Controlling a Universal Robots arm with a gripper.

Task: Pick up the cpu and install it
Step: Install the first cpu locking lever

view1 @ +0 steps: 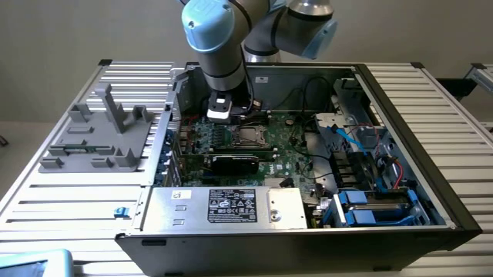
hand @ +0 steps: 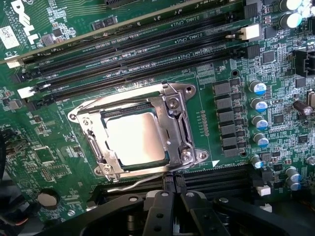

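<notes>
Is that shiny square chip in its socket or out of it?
In. The cpu lies flat inside the socket's metal frame on the green motherboard, with the shut gripper just beside it.

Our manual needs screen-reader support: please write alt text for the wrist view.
The cpu lies in the socket's metal frame on a green motherboard. The shut gripper, holding nothing, hangs close beside the frame; memory slots flank the socket.
</notes>
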